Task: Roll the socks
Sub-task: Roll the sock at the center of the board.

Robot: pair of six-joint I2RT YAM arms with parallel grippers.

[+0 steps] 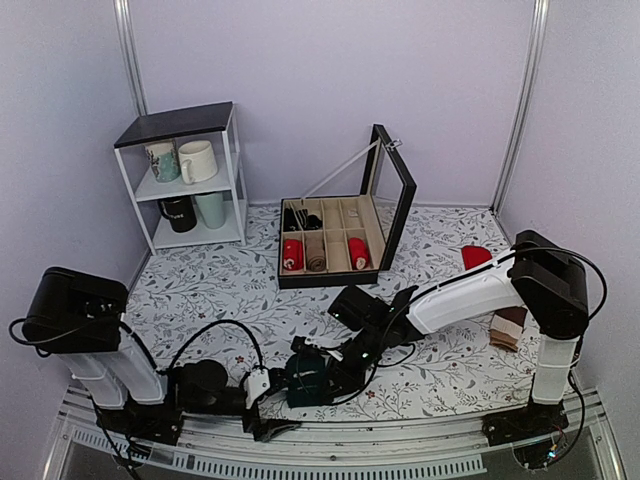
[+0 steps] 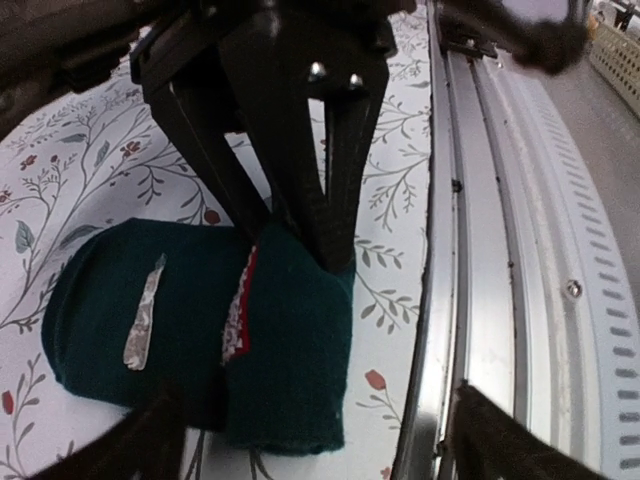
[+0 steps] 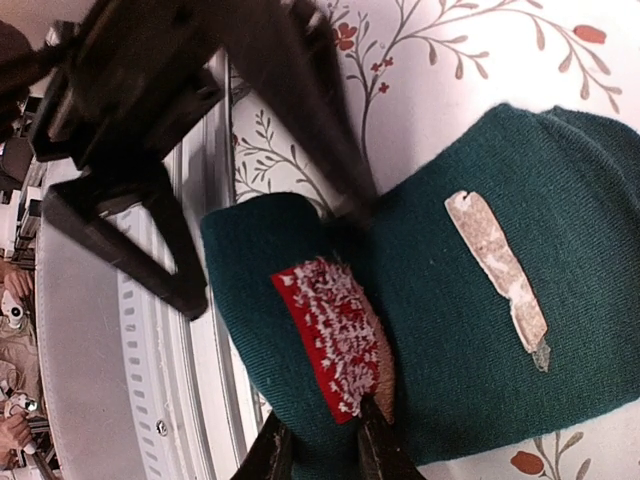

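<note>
Right pincer [image 3: 320, 452] clamps socks [image 3: 450, 330] at folded end, likely anchoring the roll; left pincer [image 2: 315, 440] open, straddling them near table [image 1: 200, 300] edge

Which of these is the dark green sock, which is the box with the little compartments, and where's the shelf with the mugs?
Green socks [image 2: 190, 335]: left wrist view, on the plain fabric between the two labels.
Compartment box [image 1: 330, 279]: top view, on its front wall.
Mug shelf [image 1: 175, 124]: top view, on its dark top board.
</note>
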